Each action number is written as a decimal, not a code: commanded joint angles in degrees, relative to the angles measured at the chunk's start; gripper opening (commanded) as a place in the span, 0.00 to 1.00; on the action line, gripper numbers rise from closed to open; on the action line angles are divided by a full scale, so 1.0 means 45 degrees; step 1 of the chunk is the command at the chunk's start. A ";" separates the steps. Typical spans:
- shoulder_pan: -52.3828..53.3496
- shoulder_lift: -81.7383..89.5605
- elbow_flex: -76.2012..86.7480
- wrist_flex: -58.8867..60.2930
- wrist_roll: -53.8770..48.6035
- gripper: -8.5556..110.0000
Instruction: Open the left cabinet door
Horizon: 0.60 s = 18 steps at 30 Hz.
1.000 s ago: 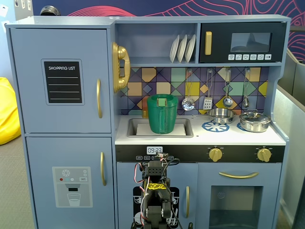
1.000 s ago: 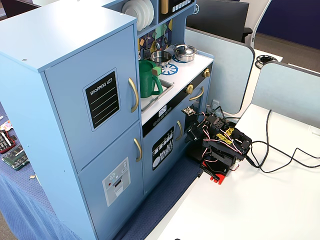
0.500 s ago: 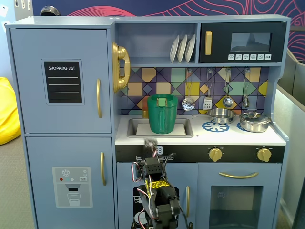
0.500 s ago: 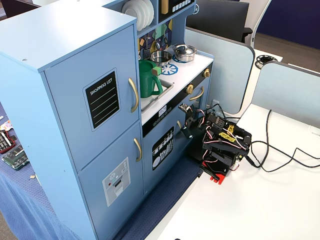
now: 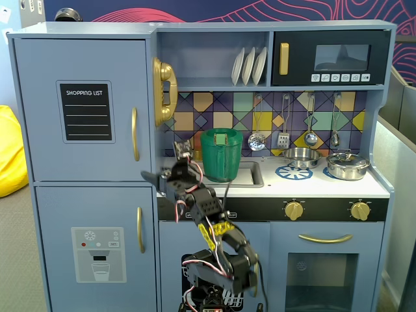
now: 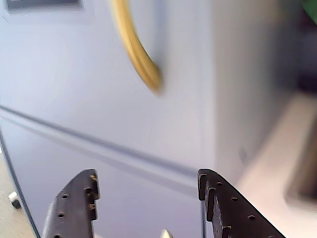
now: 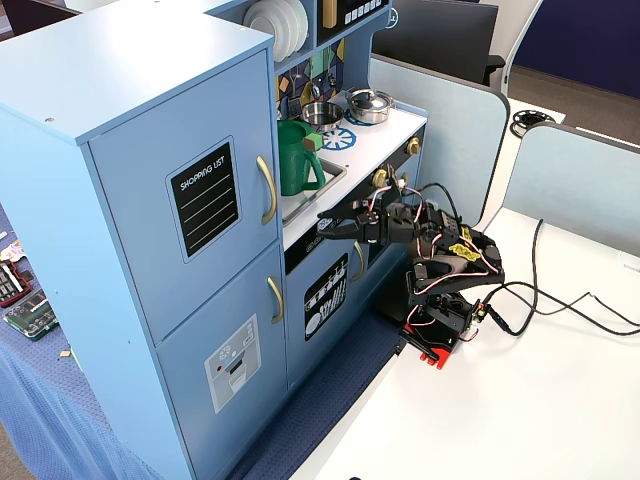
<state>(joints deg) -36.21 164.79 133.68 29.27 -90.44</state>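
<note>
The left cabinet door (image 5: 45,143) is blue-grey with a black "SHOPPING LIST" chalkboard (image 5: 86,112) and a vertical gold handle (image 5: 134,133). It is closed. It also shows in the other fixed view (image 7: 140,170) with its handle (image 7: 267,190). My gripper (image 5: 148,175) is open and empty, level with the door's lower right corner, below the handle. In the wrist view the gripper (image 6: 148,181) points at the door face (image 6: 59,64), and the handle (image 6: 136,49) curves above the spread fingertips (image 6: 89,183). It touches nothing.
Below is the dispenser door (image 5: 97,253) with its own gold handle (image 5: 140,229). A green pitcher (image 5: 221,154) stands in the sink, and a gold toy phone (image 5: 164,91) hangs beside the door. Cables (image 7: 560,305) trail over the white table from the arm's base (image 7: 440,320).
</note>
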 commanded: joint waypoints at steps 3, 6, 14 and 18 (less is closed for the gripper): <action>-0.0762 -0.2285 -0.3008 -0.1484 -0.0937 0.29; -0.0742 -0.3164 -0.3848 -0.1738 -0.1016 0.29; -0.0820 -0.5684 -0.5859 -0.2227 -0.1328 0.28; -0.1055 -0.6816 -0.6621 -0.2578 -0.1641 0.28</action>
<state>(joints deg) -39.90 137.64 109.78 20.13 -96.59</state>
